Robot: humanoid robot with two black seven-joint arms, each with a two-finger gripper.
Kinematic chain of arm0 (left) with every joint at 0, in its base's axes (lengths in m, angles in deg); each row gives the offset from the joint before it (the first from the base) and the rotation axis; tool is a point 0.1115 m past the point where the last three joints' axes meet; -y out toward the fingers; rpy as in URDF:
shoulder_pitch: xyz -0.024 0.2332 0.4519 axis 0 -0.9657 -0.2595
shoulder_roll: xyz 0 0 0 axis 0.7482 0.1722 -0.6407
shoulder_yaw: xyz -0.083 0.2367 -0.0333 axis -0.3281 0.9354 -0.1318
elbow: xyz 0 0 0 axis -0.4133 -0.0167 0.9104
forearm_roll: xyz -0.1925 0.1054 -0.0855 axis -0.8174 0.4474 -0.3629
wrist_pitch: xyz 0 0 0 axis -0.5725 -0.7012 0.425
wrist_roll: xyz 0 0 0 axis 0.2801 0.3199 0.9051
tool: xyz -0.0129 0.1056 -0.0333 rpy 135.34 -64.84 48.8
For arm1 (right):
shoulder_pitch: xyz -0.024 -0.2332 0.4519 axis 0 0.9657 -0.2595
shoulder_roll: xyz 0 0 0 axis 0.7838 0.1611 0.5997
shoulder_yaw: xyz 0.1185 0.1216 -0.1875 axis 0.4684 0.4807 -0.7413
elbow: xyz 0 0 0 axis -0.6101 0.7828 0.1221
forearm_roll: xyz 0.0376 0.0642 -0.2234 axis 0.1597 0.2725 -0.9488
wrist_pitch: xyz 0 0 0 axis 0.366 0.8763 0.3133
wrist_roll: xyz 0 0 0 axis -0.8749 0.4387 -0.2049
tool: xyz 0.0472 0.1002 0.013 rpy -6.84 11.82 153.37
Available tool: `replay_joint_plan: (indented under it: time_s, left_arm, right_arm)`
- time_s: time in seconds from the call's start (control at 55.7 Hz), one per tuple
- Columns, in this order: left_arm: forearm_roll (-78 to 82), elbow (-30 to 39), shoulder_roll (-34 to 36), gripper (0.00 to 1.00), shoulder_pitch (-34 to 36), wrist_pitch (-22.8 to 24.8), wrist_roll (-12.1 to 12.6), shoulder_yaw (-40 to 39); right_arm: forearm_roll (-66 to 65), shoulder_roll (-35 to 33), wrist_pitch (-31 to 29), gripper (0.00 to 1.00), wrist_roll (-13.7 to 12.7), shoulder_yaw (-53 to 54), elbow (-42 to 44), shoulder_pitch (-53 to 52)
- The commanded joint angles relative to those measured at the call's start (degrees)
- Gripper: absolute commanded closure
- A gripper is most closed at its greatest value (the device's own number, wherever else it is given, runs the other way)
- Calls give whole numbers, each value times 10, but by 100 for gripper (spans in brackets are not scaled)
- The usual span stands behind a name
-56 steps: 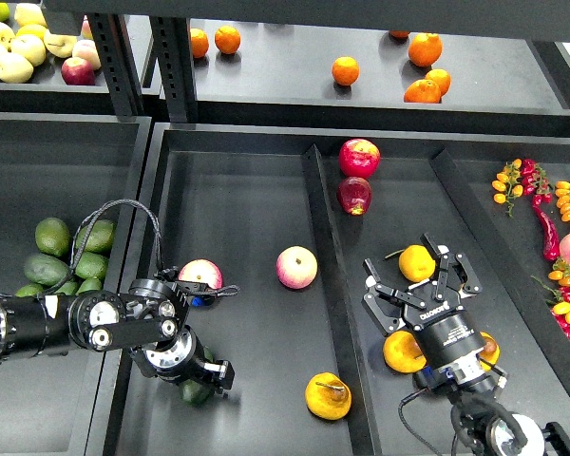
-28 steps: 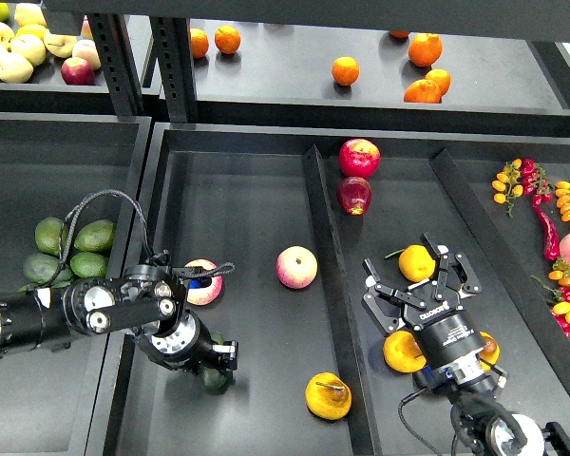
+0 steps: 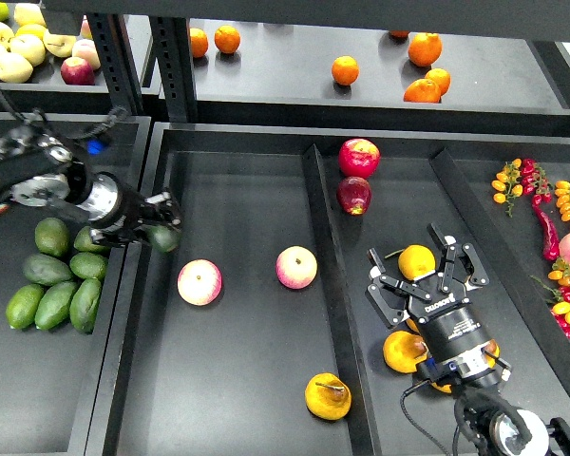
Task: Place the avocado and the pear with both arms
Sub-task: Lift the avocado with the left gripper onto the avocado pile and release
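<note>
At the left rim of the middle tray [image 3: 237,418], my left gripper [image 3: 160,226] is clamped on the avocado [image 3: 163,237], a dark glossy green fruit pinched between the fingers and held off the floor, right over the wall that divides this tray from the left bin [image 3: 38,380]. Just below and to the left of it, the lighter green avocados [image 3: 52,285] lie bunched in that bin. To the right of the held fruit, on the tray floor, a pink-yellow apple [image 3: 199,282] rests, with a second apple [image 3: 296,267] further right, near the divider.

Over the right compartment, my right gripper [image 3: 426,277] hangs with its fingers spread wide and nothing held between them. The pear [image 3: 417,262], roundish and yellow-orange, sits on the floor close in front of the palm, between the two spread fingers as seen from my head; whether any finger touches it I cannot tell. Another yellow-orange fruit [image 3: 404,351] lies beside my wrist, partly hidden by it. A yellow fruit with a brown stem [image 3: 328,396] rests in the middle tray near the divider, well below the apples. Two red apples [image 3: 357,176] sit at the far end of the right compartment. Oranges [image 3: 423,71] are scattered on the upper shelf, and small red and orange peppers [image 3: 541,204] lie in the far right section.
</note>
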Motion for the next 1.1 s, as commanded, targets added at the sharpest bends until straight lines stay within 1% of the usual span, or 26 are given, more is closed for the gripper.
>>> replay_joint_plan:
  time_s: [0.0,0.036,0.162,0.18,0.341,0.628,0.754,0.916,1.077]
  left_arm:
    - [-8,0,56,67,-15,0,0,7]
    - [-10,1,73,67,-29,0,0,7]
    - [-7,1,84,66,-76,0,0,5]
    - [-2,1,84,66,-103,0,0,-1]
    - [14,1,81,64,-136,0,0,-4]
    - [29,-7,76,59,-156,0,0,-5]
    - [30,-16,67,52,-166,0,0,-4]
    - [31,-25,52,50,-168,0,0,-5]
    - [31,-31,47,40,-169,0,0,-5]
  right_arm:
    - [0,0,0,0,0,0,0,0]
    - [0,0,0,0,0,0,0,0]
    - [0,0,0,0,0,-2,1,0]
    - [0,0,0,0,0,-4,1,0]
    - [0,0,0,0,0,-7,2,0]
    - [0,0,0,0,0,-8,3,0]
    - [-1,0,0,0,-1,-8,3,0]
    - [-1,0,0,0,-1,-8,3,0]
    - [-1,0,0,0,-1,-9,3,0]
